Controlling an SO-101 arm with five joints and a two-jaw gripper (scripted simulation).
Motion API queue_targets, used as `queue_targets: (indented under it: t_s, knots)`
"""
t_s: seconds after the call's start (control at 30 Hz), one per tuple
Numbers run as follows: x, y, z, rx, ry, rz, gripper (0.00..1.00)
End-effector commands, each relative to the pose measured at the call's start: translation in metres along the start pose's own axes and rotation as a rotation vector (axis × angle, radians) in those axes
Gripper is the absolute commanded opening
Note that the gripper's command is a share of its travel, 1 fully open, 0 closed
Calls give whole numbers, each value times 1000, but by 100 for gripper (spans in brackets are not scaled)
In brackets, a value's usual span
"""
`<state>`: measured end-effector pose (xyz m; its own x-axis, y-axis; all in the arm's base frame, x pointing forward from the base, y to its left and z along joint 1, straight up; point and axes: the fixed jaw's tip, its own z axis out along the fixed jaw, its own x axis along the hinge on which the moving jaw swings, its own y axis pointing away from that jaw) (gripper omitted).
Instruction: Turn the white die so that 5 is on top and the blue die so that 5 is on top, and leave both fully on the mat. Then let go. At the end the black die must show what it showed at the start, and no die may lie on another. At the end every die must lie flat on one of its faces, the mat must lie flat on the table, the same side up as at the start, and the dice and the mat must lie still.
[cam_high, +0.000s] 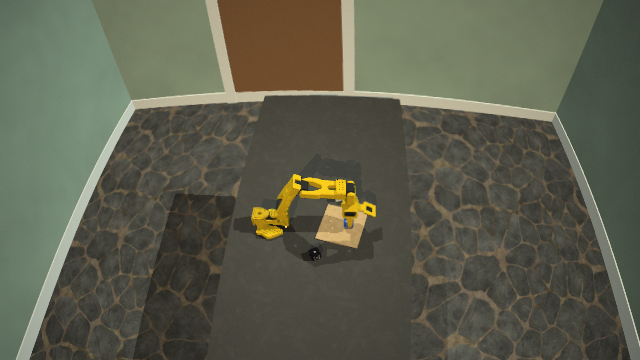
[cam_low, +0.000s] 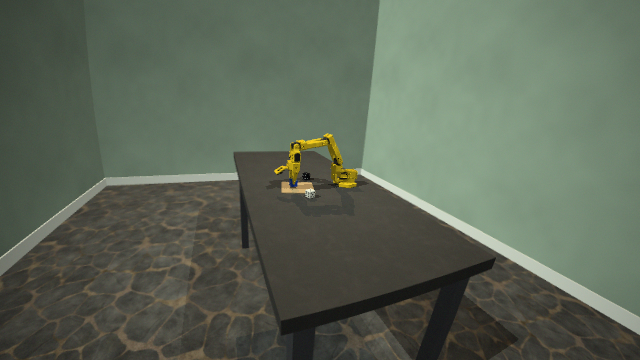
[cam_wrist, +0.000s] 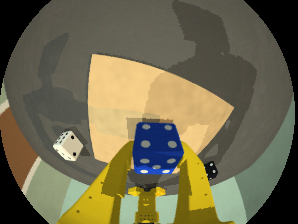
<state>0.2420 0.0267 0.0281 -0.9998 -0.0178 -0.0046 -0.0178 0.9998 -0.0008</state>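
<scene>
My gripper (cam_high: 349, 224) (cam_low: 293, 184) (cam_wrist: 158, 149) is shut on the blue die (cam_wrist: 157, 137), pointing down over the tan mat (cam_high: 329, 231) (cam_low: 285, 190) (cam_wrist: 112, 85). The blue die's face toward the wrist camera shows six pips. It is at or just above the mat; contact cannot be told. The white die (cam_low: 310, 194) (cam_wrist: 69, 145) lies on the table beside the mat, off it; two pips show on one face in the wrist view. The arm hides most of it in the top view. The black die (cam_high: 315, 254) (cam_low: 306, 176) (cam_wrist: 211, 170) lies on the table off the mat's opposite side.
The dark table (cam_high: 310, 310) (cam_low: 370, 250) carries the arm's yellow base (cam_high: 269, 231) (cam_low: 346, 180), which stands to the left of the mat in the top view. The black die is nearer that camera than the mat. The white die is near the mat's far edge there.
</scene>
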Motion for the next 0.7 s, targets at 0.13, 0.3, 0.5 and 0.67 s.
queue_targets:
  t_s: [0.13,0.3,0.5,0.67]
  knots:
    - [-5,-2,-4,-3,-42,6,0]
    - [-5,-2,-4,-3,-42,6,0]
    - [-5,-2,-1,-3,-42,6,0]
    - [-5,-2,0,-3,-42,6,0]
